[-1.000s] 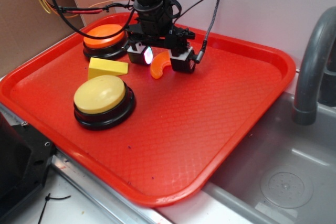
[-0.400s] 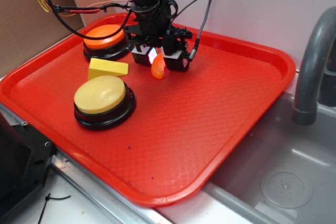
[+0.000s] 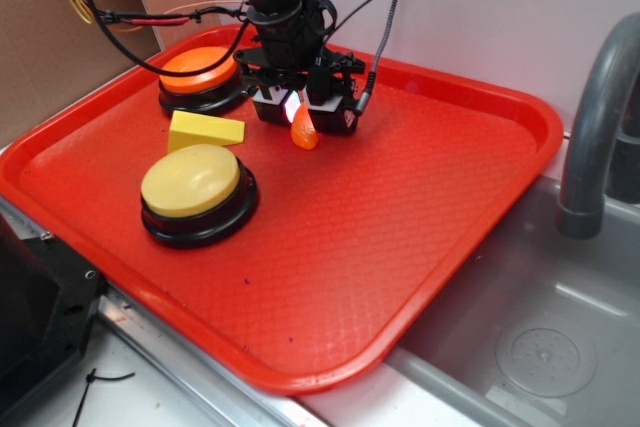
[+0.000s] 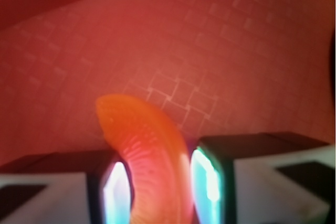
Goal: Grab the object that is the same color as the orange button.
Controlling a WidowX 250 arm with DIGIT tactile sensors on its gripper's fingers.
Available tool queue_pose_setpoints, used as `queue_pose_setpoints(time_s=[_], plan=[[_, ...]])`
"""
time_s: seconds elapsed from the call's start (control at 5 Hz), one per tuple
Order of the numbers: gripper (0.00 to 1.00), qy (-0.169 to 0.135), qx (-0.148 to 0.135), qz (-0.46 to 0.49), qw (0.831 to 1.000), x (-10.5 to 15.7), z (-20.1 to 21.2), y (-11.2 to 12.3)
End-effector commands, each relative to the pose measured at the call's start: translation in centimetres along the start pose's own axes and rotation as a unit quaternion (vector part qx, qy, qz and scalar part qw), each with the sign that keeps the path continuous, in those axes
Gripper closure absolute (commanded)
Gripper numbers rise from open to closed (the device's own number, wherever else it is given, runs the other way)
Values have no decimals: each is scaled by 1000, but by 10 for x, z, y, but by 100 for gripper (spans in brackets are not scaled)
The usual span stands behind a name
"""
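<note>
Orange crescent segment (image 3: 303,131) is sitting pinched between the two fingers of the tool (image 3: 304,115), near the back of the red tray (image 3: 420,207) in the exterior view. Just left of it, the orange button (image 3: 197,69) is resting on its black base, with a yellow wedge block (image 3: 204,130) and a pale yellow button (image 3: 192,183) lying nearer the front. A grey faucet (image 3: 600,117) is standing over the sink (image 3: 540,337) at right.

From the wrist, the segment (image 4: 149,156) is filling the gap, both glowing finger pads (image 4: 206,178) pressing its sides above the tray's waffle surface (image 4: 210,40).
</note>
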State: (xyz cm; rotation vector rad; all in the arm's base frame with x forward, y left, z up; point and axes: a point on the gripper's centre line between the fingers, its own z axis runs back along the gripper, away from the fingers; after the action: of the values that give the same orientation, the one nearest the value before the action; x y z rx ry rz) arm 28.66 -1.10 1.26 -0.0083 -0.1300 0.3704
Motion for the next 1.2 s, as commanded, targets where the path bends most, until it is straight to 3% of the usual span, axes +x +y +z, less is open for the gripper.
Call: queue_pose_setpoints(time_s=[0.0,0.4,0.8,1.0], plan=[[100,21,15,-4,1000,-2,20,17],[100,8,1,14,1000,8,92,21],[100,-4,-11,-27,1000,17,162,12],[100,-17,-23,-25,999,19,175,19]])
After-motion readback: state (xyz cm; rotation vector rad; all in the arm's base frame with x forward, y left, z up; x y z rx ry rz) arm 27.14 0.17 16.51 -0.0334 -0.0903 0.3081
